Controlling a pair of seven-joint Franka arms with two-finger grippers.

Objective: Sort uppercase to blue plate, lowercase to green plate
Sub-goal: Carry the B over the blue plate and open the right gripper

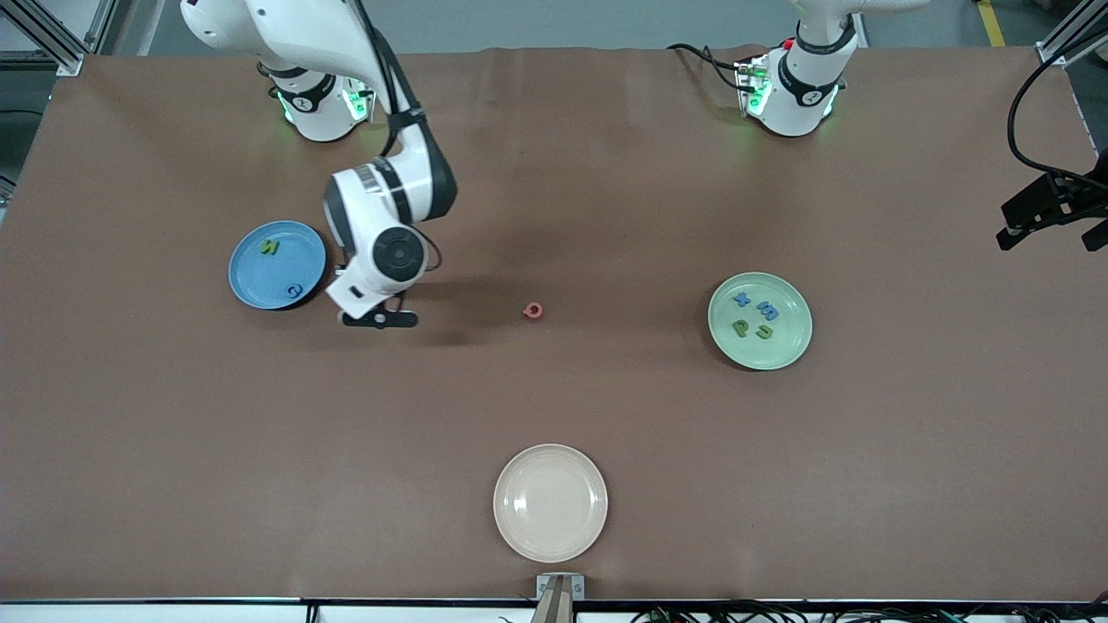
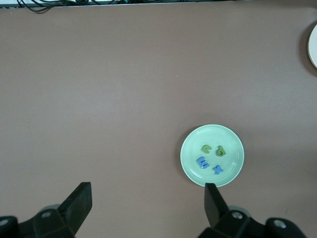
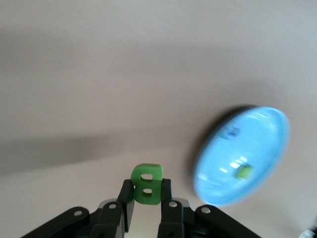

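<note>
My right gripper (image 1: 378,318) (image 3: 147,186) is shut on a green B (image 3: 146,181), just above the table beside the blue plate (image 1: 256,279) (image 3: 257,134). In that plate lie a green N (image 1: 270,247) (image 3: 243,172) and a blue G (image 1: 294,291) (image 3: 231,132). A pink-red round letter (image 1: 533,311) rests on the table mid-way between the plates. The green plate (image 1: 783,355) (image 2: 190,148) holds a blue m (image 1: 767,311) (image 2: 202,162), a blue cross (image 1: 742,299) (image 2: 218,170), a green p (image 1: 740,328) and a green u (image 1: 764,331). My left gripper (image 2: 147,201) (image 1: 1049,235) waits open high above the table.
A cream-white plate (image 1: 550,502) (image 2: 313,44) sits near the table's front edge, nearer to the front camera than the pink-red letter. Brown cloth (image 1: 554,407) covers the whole table. A small bracket (image 1: 559,588) stands at the front edge.
</note>
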